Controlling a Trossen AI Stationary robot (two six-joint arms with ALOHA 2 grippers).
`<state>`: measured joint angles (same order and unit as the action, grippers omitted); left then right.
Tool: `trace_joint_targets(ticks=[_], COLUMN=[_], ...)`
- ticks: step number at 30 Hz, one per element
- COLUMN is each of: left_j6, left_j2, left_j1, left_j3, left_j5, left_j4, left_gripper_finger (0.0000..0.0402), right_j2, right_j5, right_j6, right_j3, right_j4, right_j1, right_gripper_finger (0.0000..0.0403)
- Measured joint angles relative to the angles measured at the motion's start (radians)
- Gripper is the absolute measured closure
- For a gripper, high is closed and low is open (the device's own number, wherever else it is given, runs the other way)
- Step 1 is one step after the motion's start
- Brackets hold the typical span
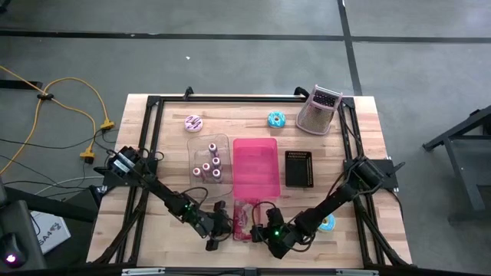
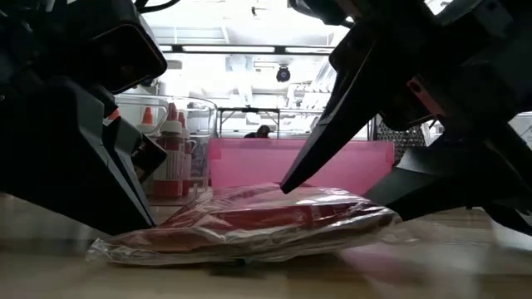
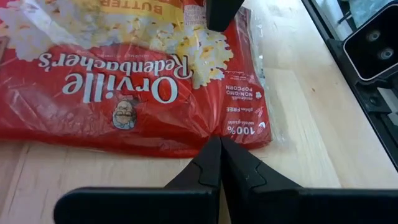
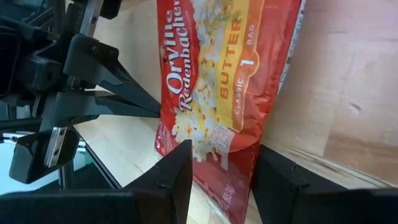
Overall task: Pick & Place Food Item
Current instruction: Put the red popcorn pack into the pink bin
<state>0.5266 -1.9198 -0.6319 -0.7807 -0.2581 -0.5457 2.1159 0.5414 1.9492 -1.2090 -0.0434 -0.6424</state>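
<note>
The wooden table (image 1: 368,130) carries a pink tray (image 1: 255,165), and just in front of the tray's near end the popcorn bag (image 1: 242,218) lies flat. The right gripper (image 4: 219,163) straddles one end of the bag with its fingers parted around it, while the left gripper (image 3: 219,147), clenched tight, points its tips at the bag's long edge on the side away from the right one.

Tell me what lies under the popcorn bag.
The popcorn bag lies flat on the bare wooden table. The left gripper, shut, touches its edge; the right gripper straddles one end. Anything directly beneath the bag is hidden.
</note>
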Motion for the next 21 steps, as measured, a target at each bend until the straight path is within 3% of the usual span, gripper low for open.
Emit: trace_joint_targets(ticks=[14,21], left_j6=[-0.003,-0.003], left_j2=[-0.001,-0.002], left_j1=[0.002,0.002], left_j3=[-0.001,-0.001], left_j5=[0.0,0.0], left_j4=[0.004,0.005], left_gripper_finger=[0.0401,0.0401], right_j2=[0.002,0.002], right_j5=[0.005,0.01], right_j6=[-0.068,-0.072], right_j3=[0.001,0.001], right_j4=[-0.052,-0.059], right_j1=[0.011,0.005], right_gripper_finger=[0.0272,0.0323])
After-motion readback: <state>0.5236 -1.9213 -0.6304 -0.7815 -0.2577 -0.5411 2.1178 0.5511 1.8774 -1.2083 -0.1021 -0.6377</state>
